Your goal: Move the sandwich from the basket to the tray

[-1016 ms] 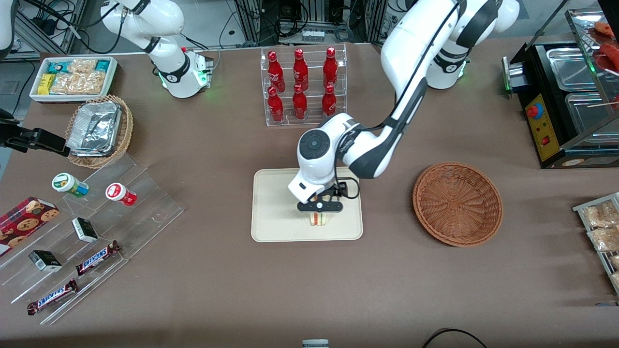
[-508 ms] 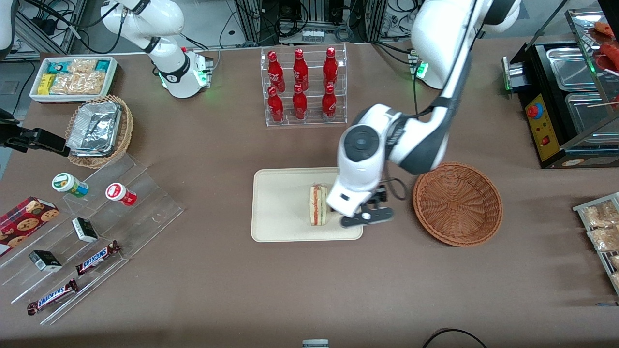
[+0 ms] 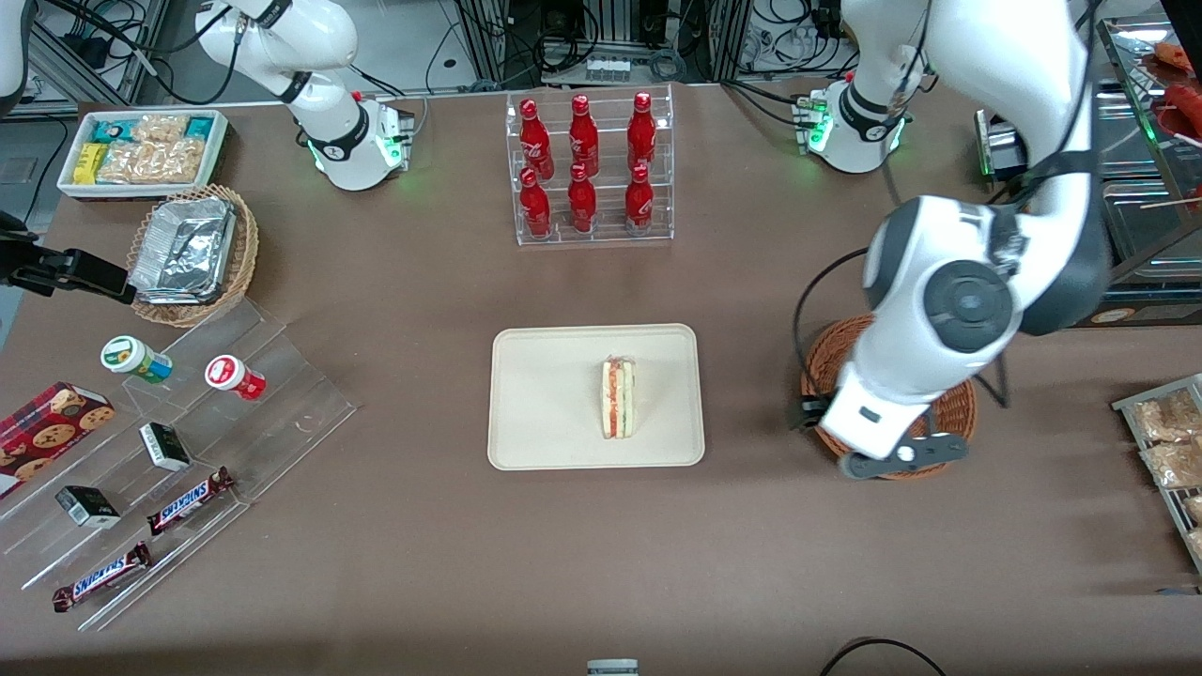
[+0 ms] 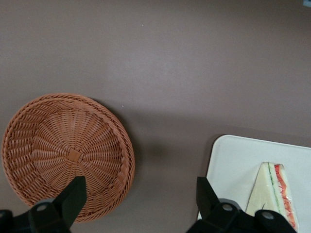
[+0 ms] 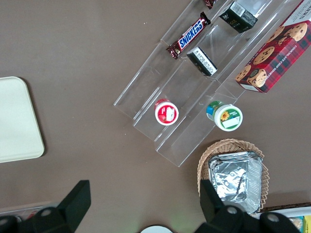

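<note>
The sandwich (image 3: 618, 398), a white wedge with red and green filling, stands on its edge on the cream tray (image 3: 545, 413); both show again in the left wrist view as the sandwich (image 4: 273, 191) and the tray (image 4: 233, 167). The reddish-brown wicker basket (image 3: 953, 408) sits beside the tray toward the working arm's end, holding nothing, and is largely covered by the arm. My gripper (image 3: 901, 455) hangs high above the basket's near rim. Its fingers (image 4: 73, 199) are spread wide and open over the basket (image 4: 63, 155) and bare table, with nothing between them.
A clear rack of red bottles (image 3: 587, 169) stands farther from the front camera than the tray. Toward the parked arm's end are an acrylic stand with snacks (image 3: 178, 441) and a tan basket with foil trays (image 3: 192, 249). A black appliance (image 3: 1080, 207) and packaged snacks (image 3: 1164, 432) lie at the working arm's end.
My gripper let go of the sandwich on the tray, rose, and swung sideways toward the working arm's end, ending above the basket. The sandwich stays standing on the tray.
</note>
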